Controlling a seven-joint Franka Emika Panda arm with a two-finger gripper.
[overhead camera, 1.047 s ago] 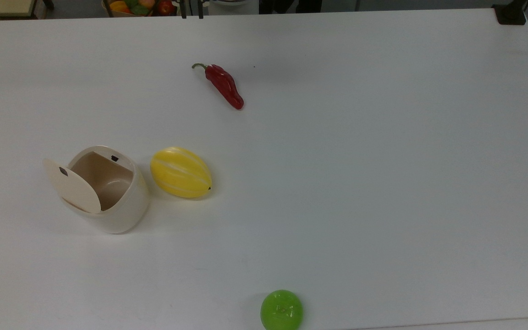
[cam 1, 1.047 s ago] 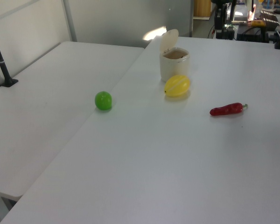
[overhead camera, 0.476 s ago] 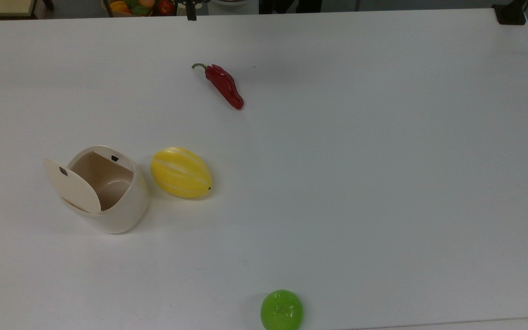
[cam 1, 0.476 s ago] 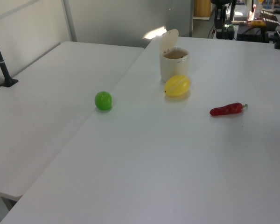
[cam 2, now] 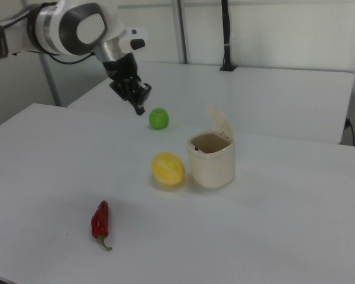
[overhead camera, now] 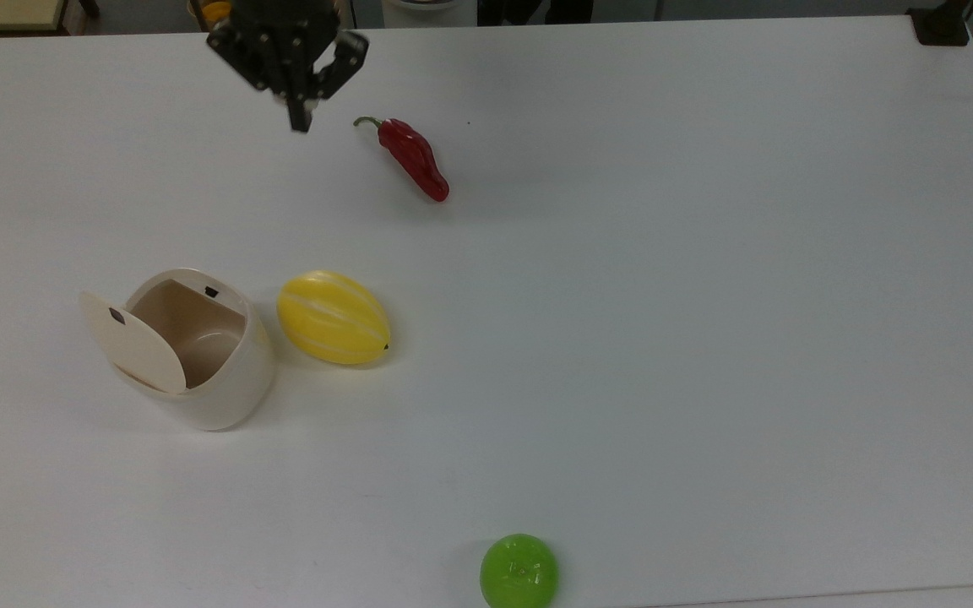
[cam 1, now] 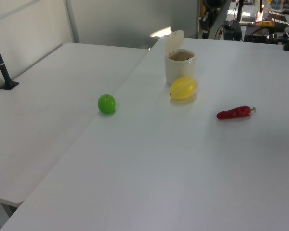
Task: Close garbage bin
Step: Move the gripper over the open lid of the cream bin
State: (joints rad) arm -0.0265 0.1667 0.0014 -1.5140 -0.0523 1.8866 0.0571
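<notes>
Gripper [overhead camera: 301,118], fingers pinched together and empty, hovers above the table's far edge during approach, needing to reach the garbage bin's [overhead camera: 225,384] upright lid [overhead camera: 136,344] beside the yellow melon [overhead camera: 333,317].

1. The garbage bin [overhead camera: 199,371] is a small cream-white plastic tub with a rounded-square body, standing upright on the white bench [overhead camera: 706,295].
2. Its flat beige lid [overhead camera: 133,342] is swung up and stands open on the hinge, at the top view's left of the mouth; in the right view the lid [cam 2: 220,124] rises above the far rim.
3. A small black square mark sits on the lid, another on the inner rim.
4. The brownish inside looks empty.
5. A yellow melon [overhead camera: 333,317] lies just beside the bin, on the top view's right.
</notes>
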